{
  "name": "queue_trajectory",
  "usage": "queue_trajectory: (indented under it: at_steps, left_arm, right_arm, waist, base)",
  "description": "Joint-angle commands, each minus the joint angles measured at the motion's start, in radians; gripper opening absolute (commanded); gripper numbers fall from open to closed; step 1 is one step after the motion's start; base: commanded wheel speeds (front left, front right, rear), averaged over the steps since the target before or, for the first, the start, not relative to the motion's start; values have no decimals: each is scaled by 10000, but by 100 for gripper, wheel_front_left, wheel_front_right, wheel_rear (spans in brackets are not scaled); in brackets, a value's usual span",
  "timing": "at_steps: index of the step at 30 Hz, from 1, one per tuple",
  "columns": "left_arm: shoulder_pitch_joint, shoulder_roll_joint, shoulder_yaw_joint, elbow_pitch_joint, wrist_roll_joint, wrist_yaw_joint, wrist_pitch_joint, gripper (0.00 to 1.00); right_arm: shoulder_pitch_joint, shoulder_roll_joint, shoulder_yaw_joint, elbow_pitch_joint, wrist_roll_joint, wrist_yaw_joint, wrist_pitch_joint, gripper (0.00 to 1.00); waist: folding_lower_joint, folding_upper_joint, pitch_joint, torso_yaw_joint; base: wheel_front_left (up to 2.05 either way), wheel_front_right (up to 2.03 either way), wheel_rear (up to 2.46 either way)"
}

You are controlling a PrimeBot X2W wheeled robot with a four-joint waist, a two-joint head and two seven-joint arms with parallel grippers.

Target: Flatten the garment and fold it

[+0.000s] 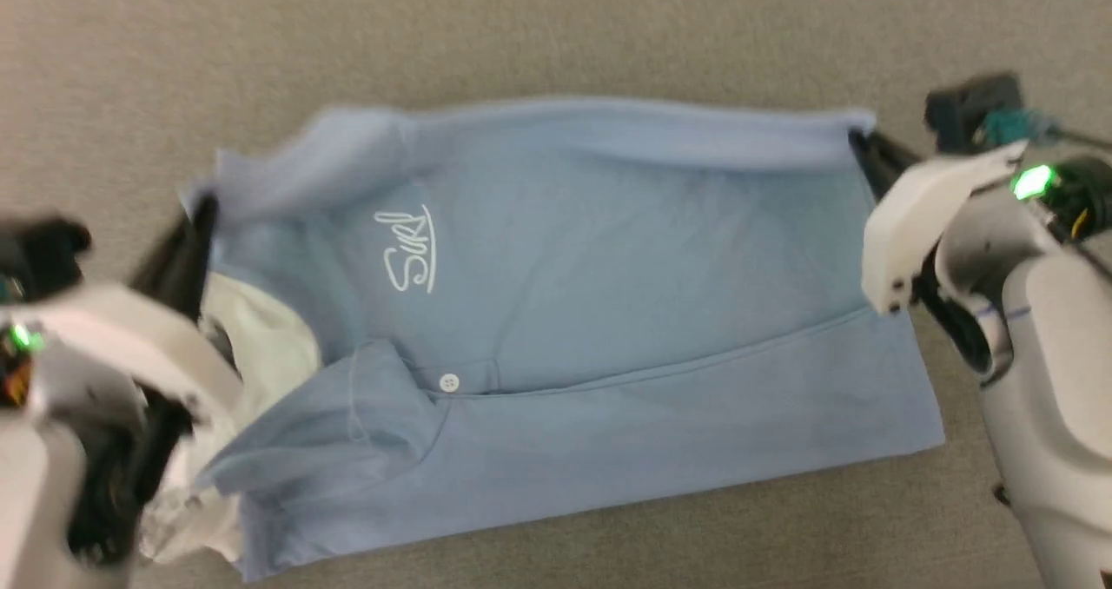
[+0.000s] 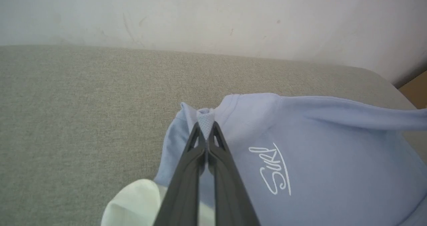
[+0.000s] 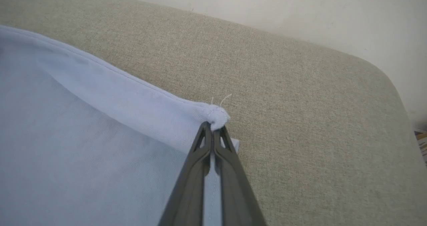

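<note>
Grey-beige woven fabric surface (image 1: 556,33) under everything, with a rounded corner at far right in the right wrist view. A pale wall (image 2: 213,16) sits behind it.

The garment (image 1: 608,311) is mid-surface, light blue, front side up and laid sideways, with the collar end to the robot's left and the hem end to its right. The near half lies flat on the surface. The far edge is raised and pulled into a line between the two grippers, with a soft roll of cloth along it. One long crease runs from the placket toward the hem side. The near-left sleeve area is rumpled and folded over itself.

On the left gripper (image 2: 206,129) the fingers are together, clamped on a small bunch of blue cloth at the far shoulder, next to the sleeve seam. On the right gripper (image 3: 211,127) the fingers are together, clamped on the far hem corner. A bead of cloth pokes out past the tips, with a couple of loose threads on it.

The white collar (image 1: 261,346) is bunched at the left end, beside the left gripper. The white cursive logo (image 1: 408,250) on the chest reads sideways in the head view. The white button (image 1: 449,383) sits at the placket, on the near side of the logo.
</note>
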Motion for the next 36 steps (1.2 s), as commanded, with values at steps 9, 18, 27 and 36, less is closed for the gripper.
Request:
queue_trajectory:
  at_steps: [9,18,27,36]
  left_arm:
    - [2775,-749,-103,-524,-1020,63,-303,0]
    - [3934,-1396,-925,349,-1356,-335,-430,0]
    - [3716,-1609,-1009,2010,-1231,-630,-1009,0]
    - [3433,-1970,-1179,2774,-977,-781,-1704,100]
  right_arm:
    - [1448,-855,295,565,-367,-21,159,0]
    - [2266,-1173,373,815,-161,-21,1276,0]
    - [2785,-1139,-229,962,-290,-21,2003,0]
    - [3379,-781,-622,894,-58,-21,2003,100]
  waist:
    - [3,0,-1472,994]
    - [3,0,-1558,1259]
    - [3,0,-1604,1364]
    - [3,0,-1961,1383]
  base:
    - [0,0,0]
    - [0,0,0]
    - [0,0,0]
    - [0,0,0]
